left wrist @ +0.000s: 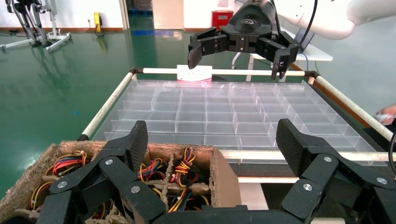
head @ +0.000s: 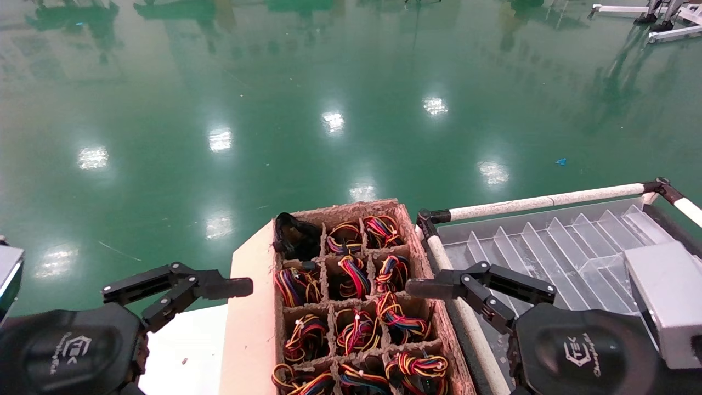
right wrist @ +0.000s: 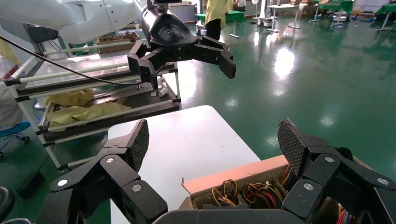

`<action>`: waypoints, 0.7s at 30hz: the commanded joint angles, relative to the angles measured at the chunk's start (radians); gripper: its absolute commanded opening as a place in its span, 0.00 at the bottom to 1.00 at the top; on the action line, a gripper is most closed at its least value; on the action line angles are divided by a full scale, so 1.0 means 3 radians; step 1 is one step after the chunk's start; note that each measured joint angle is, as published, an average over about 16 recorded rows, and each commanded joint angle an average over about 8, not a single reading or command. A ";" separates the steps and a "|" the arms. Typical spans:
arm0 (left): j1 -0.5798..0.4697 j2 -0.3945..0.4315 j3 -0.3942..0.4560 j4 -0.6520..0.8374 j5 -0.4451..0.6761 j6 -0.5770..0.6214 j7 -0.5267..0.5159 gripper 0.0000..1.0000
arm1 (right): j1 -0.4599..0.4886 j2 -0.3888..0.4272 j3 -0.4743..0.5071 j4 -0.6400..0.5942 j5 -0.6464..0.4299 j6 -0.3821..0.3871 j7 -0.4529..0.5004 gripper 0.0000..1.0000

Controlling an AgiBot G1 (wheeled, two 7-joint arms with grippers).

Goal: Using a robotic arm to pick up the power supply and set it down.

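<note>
Black left gripper (head: 211, 289) spread, empty, left of tray | cardboard tray (head: 419, 258) holds wire-topped power supplies (head: 354, 275) | right gripper (head: 439, 287) spread, empty, at tray's right wall | advice: centre over one cell, descend straight, clear dividers.

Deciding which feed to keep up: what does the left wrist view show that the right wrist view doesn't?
Only the left wrist view shows the clear divided tray with its white rail, and the right end effector open above the tray's far edge. Only the right wrist view shows the white table, the shelf rack holding yellow cloth, and the left end effector open. Both share the brown cardboard grid tray of coloured wire bundles; neither shows a power supply being gripped.
</note>
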 commanded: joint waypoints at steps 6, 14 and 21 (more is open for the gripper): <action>0.0000 0.0000 0.0000 0.0000 0.0000 0.0000 0.0000 0.00 | 0.0000 0.0000 0.0000 0.0000 0.0000 0.0000 0.0000 1.00; 0.0000 0.0000 0.0000 0.0000 0.0000 0.0000 0.0000 0.00 | 0.0000 0.0000 0.0000 0.0000 0.0000 0.0000 0.0000 1.00; 0.0000 0.0000 0.0000 0.0000 0.0000 0.0000 0.0000 0.00 | 0.0000 0.0000 0.0000 0.0000 0.0000 0.0000 0.0000 1.00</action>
